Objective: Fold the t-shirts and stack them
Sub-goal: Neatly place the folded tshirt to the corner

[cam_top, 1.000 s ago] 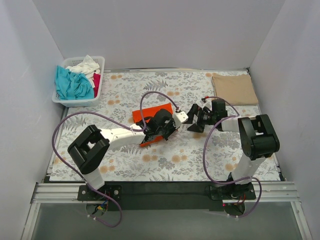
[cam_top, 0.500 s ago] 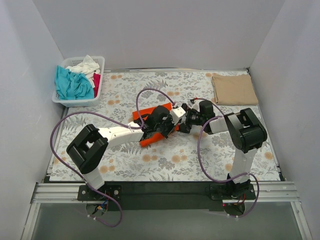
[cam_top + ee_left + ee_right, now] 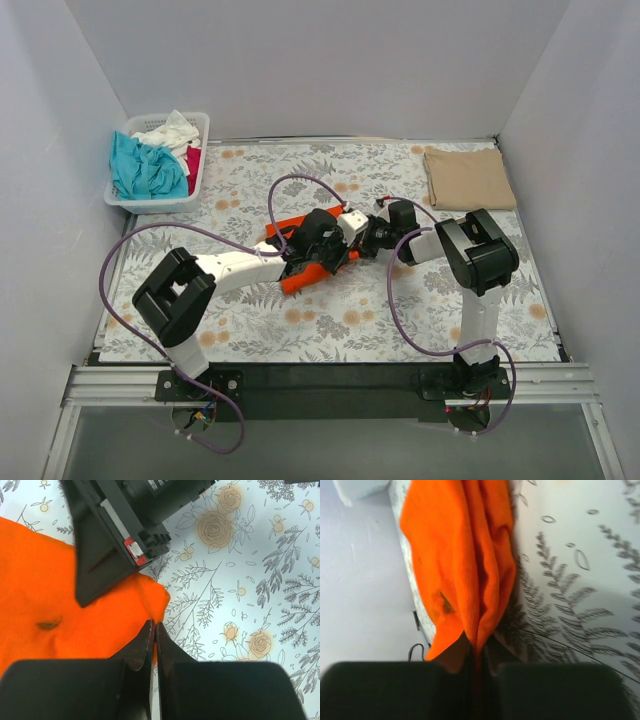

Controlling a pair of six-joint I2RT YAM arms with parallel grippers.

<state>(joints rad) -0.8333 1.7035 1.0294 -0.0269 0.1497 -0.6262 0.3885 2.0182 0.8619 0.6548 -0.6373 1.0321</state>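
A bright orange t-shirt (image 3: 297, 275) lies bunched at mid-table, partly under my left arm. My left gripper (image 3: 153, 630) is shut, pinching the shirt's edge (image 3: 60, 605) with a sliver of orange between the fingertips. My right gripper (image 3: 479, 652) is shut on a hanging fold of the same orange shirt (image 3: 460, 555), right beside the left one. From above, the left gripper (image 3: 345, 255) and the right gripper (image 3: 362, 245) meet at the shirt's right end. A folded tan t-shirt (image 3: 469, 178) lies at the back right.
A white slatted basket (image 3: 150, 205) stands at the back left, holding teal (image 3: 145, 168), white (image 3: 168, 132) and pink-red (image 3: 193, 160) shirts. Purple cables loop over both arms. Grey walls enclose the floral table (image 3: 400, 320).
My right gripper moved left from open, away from the shirt, and closed on the orange shirt beside the left gripper. The left gripper kept its pinch and shifted slightly.
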